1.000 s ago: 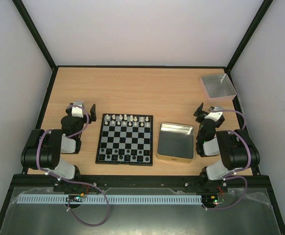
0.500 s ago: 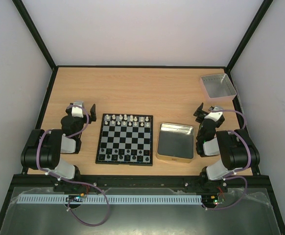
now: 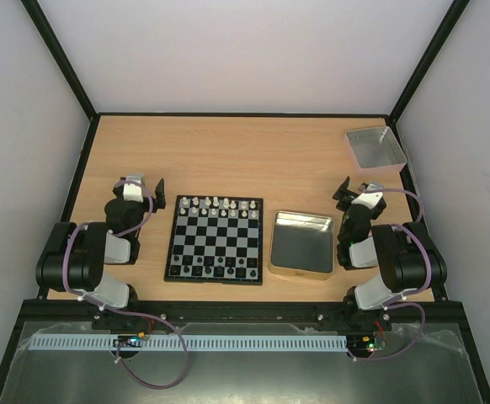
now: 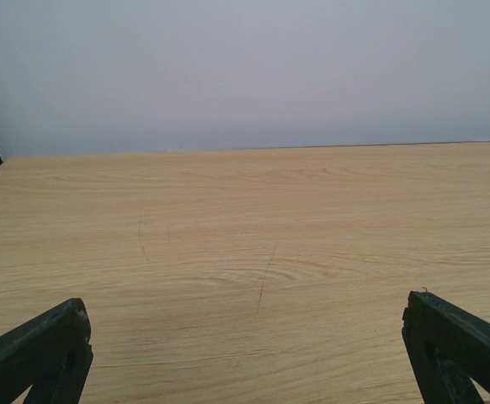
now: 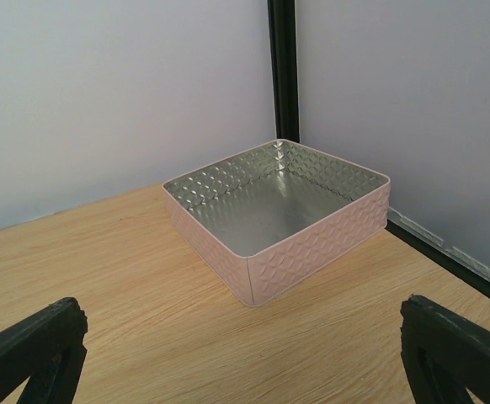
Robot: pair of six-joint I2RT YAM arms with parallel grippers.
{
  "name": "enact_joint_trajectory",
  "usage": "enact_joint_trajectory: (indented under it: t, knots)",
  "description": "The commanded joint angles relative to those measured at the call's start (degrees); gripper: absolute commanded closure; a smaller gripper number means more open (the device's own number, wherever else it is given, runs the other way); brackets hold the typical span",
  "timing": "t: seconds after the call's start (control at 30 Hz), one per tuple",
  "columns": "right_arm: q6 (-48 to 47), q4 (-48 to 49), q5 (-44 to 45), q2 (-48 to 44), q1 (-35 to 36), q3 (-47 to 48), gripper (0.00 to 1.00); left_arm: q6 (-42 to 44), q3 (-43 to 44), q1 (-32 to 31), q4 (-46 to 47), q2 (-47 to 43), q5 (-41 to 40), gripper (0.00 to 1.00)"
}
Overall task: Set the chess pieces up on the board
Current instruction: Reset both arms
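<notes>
board [image 3: 215,244] sits mid bench [image 3: 253,151] by the front edge, chess pieces [image 3: 217,203] lined along its far and near rows. left fingers [image 4: 39,349] and right fingers [image 5: 455,341] both spread wide, holding nothing.

Both arms are folded back close to their bases: the left arm [image 3: 77,257] has its elbow tucked low and its wrist reaching forward, and the right arm [image 3: 405,257] mirrors it on the other side. The left gripper [image 3: 141,183] points away from the bases with its jaws spread wide and nothing between them, its dark fingers [image 4: 39,358] showing only at the bottom corners of the wrist view. The right gripper [image 3: 346,190] gapes just as wide and holds nothing.
</notes>
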Motion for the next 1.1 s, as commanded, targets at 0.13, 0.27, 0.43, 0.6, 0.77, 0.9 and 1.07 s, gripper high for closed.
enact_joint_trajectory:
  t: [0.13, 0.27, 0.43, 0.6, 0.77, 0.9, 1.07]
  knots:
    - [0.29, -0.43, 1.09, 0.25, -0.05, 0.85, 0.03, -0.01, 0.87, 0.42, 0.92, 0.37, 0.64, 0.00]
    - [0.27, -0.47, 1.07, 0.22, -0.03, 0.91, 0.03, 0.00, 0.87, 0.42, 0.89, 0.35, 0.69, 0.00]
    - [0.34, -0.47, 1.10, 0.19, -0.03, 0.79, 0.03, -0.01, 0.87, 0.42, 0.94, 0.35, 0.69, 0.00]
    - [1.57, -2.12, -8.35, -0.07, -4.06, 1.39, 0.03, -0.01, 0.87, 0.46, 0.88, 0.42, 0.65, 0.00]
    - [1.23, -3.29, -10.03, -0.60, -4.12, 1.71, 0.03, 0.00, 0.87, 0.50, 0.90, 0.43, 0.62, 0.00]
    - [-0.32, -4.53, -13.49, 0.01, -4.10, 2.74, 0.03, -0.01, 0.87, 0.50, 0.90, 0.38, 0.67, 0.00]
    - [-0.36, -5.69, -13.68, 0.42, -4.16, 3.49, 0.03, -0.01, 0.87, 0.50, 0.89, 0.39, 0.70, 0.00]
